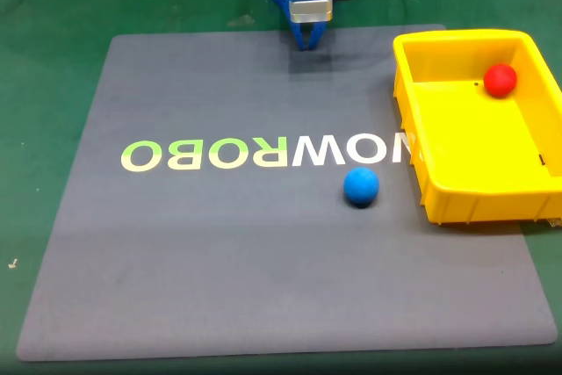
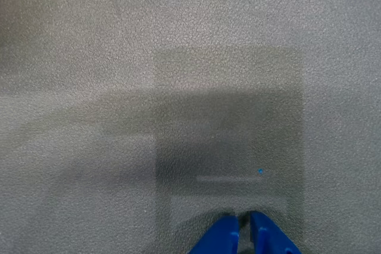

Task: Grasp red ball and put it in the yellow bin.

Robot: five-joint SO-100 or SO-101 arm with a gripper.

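Red ball point(image 1: 500, 79) already lies inside the yellow bin point(image 1: 457, 195), toward its two o'clock corner in the fixed view, so we judge the task done. Our hand point(image 1: 306, 42) hangs at twelve o'clock over the mat point(image 1: 219, 243), fingers nearly together, holding nothing. We reckon the ball light, smooth, prone to rolling; grip it across its middle.

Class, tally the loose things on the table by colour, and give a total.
Red: 1, the red ball, in the yellow bin
Blue: 1, the blue ball, on the grey mat
Yellow: 1, the bin
Total: 3
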